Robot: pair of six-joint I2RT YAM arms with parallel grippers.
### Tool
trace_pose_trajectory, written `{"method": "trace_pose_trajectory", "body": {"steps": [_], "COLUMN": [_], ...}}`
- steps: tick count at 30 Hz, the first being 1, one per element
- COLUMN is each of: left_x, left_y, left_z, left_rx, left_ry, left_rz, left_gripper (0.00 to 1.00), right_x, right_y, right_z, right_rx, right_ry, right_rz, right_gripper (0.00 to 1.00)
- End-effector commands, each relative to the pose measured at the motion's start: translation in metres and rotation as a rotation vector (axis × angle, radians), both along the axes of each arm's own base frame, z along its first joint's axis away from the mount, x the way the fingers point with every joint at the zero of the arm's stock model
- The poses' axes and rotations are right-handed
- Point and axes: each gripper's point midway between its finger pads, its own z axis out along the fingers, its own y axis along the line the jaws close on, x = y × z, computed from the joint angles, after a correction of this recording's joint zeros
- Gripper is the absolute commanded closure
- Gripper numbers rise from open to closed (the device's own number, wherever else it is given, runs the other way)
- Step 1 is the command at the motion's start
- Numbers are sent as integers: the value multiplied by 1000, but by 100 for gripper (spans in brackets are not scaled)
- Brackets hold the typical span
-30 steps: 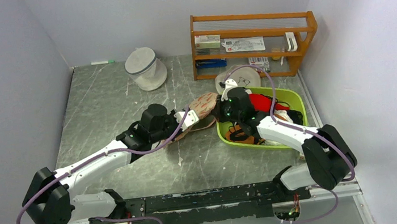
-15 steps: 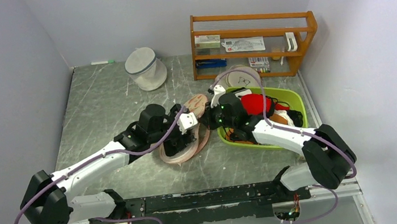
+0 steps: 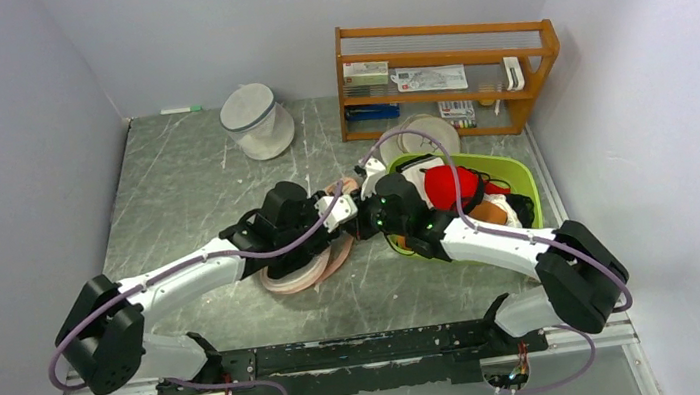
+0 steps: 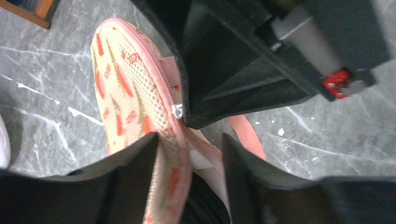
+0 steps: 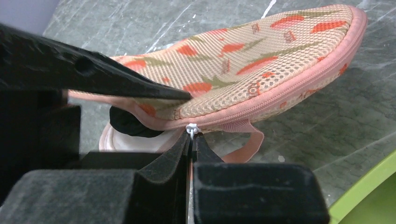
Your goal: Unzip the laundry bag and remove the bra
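Note:
The laundry bag (image 3: 297, 272) lies mid-table, peach mesh with red print, its zip partly undone. My right gripper (image 5: 191, 134) is shut on the white zipper pull (image 4: 177, 111) at the bag's pink seam. My left gripper (image 4: 189, 156) stands open, its fingers (image 4: 133, 179) on either side of the bag's upper flap (image 4: 121, 88), with gaps showing. In the right wrist view one left finger (image 5: 93, 74) rests over the flap (image 5: 261, 60). A bit of the black bra (image 5: 133, 123) shows in the opened mouth above the white lining. From above, the left gripper (image 3: 329, 235) and right gripper (image 3: 359, 223) meet over the bag.
A green bin (image 3: 516, 173) at the right holds a red bra (image 3: 447, 185) and an orange-brown one (image 3: 494, 210). A wooden rack (image 3: 447, 75) stands at the back, with a white plate (image 3: 427, 134) in front of it. A white cylindrical mesh bag (image 3: 256, 120) sits back left.
The left gripper let go of the bag, opened wide, then narrowed around the upper flap. The bag shifted left. The right gripper moved left, still holding the zipper pull.

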Motion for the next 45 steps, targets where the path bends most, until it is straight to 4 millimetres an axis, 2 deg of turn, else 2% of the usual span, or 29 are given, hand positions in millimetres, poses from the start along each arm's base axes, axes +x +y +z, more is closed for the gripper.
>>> {"method": "trace_pose_trajectory", "body": {"steps": [1,7,11,14,18,20,23,26,27,29,31,33,34,36,39,43,45], "left_x": [19,27,28,29,27,27,25,21,19,12,1,-11,-15,-20,-17,5,7], "left_y": [-5,3,11,15,19,21,22,21,18,11,4,-4,-6,-11,-12,-8,-10], "left_z": [9,6,11,17,22,25,24,27,28,33,38,44,45,52,49,35,30], "left_rx": [15,59,64,60,62,56,58,43,32,4,-33,-79,-97,-137,-137,-78,-57], "left_ry": [-34,-58,-103,-141,-165,-175,-173,-174,-169,-152,-125,-106,-100,-91,-76,-76,-53], "left_rz": [43,87,97,102,98,98,90,74,58,16,-42,-101,-119,-144,-122,-18,-14], "left_gripper": [47,81,93,93,93,93,93,93,91,73,45,27,21,16,13,18,23], "right_x": [-1,2,10,22,49,63,80,80,77,70,63,55,52,41,30,19,16], "right_y": [5,3,-11,-29,-61,-71,-75,-66,-61,-55,-52,-47,-44,-35,-23,-10,-7], "right_z": [24,18,8,-1,-15,-19,-23,-21,-17,-11,-10,-8,-6,-3,1,6,7], "right_rx": [74,42,-13,-56,-96,-126,-156,-134,-109,-63,-42,-20,-6,14,26,35,35], "right_ry": [-43,-42,-46,-49,-46,-49,-55,-33,-33,-37,-18,-2,0,2,1,-1,-9], "right_rz": [2,-5,-48,-88,-153,-168,-180,-143,-127,-106,-102,-89,-80,-54,-31,-1,2], "right_gripper": [100,100,100,100,100,100,100,100,100,100,100,100,100,100,100,100,100]}}
